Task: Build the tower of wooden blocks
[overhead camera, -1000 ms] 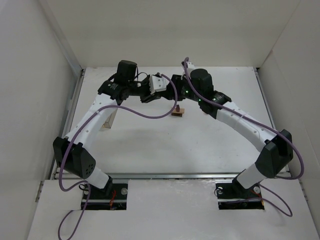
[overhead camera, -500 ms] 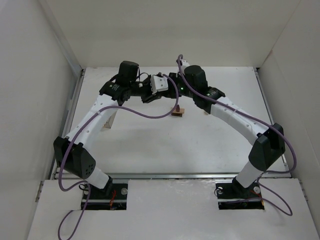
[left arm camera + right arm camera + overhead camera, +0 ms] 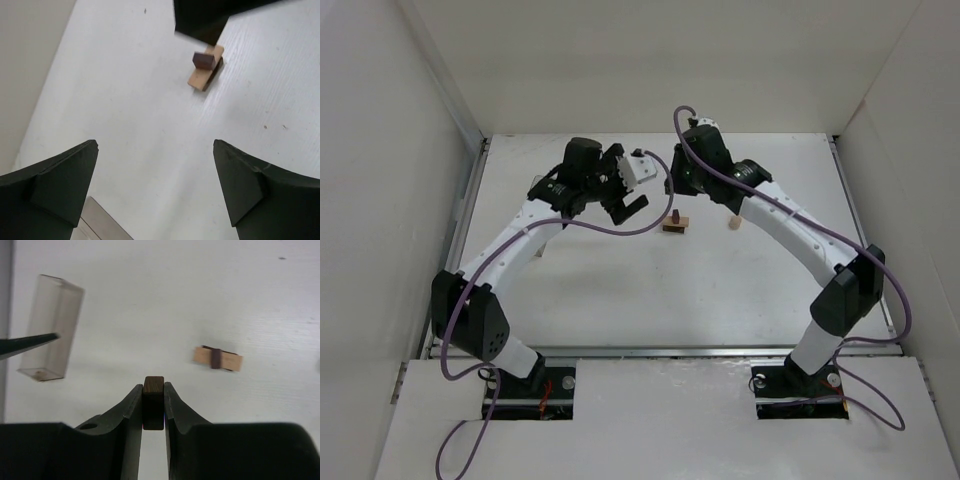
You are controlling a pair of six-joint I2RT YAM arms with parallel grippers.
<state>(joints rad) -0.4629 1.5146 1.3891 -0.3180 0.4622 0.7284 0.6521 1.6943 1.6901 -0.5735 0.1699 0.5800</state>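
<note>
A flat tan slab point(image 3: 673, 227) lies mid-table with a dark brown cube point(image 3: 203, 60) resting across it; the right wrist view shows the same slab point(image 3: 218, 359). My right gripper point(image 3: 153, 388) is shut on another dark brown block point(image 3: 153, 405), held above the table behind the slab. In the top view that right gripper point(image 3: 677, 185) hovers just beyond the slab. My left gripper point(image 3: 625, 187) stands wide open and empty, left of the slab; its fingers point(image 3: 60, 175) frame bare table. A pale short cylinder point(image 3: 732, 226) sits right of the slab.
A clear plastic box point(image 3: 50, 327) lies on the table at the left, below the left arm. White walls enclose the table on three sides. A metal strip point(image 3: 100, 227) runs along the table's left edge.
My left gripper has opened wide and moved a little lower. The right gripper has shut on the dark block, and its arm has swung toward the back, uncovering the pale cylinder.
</note>
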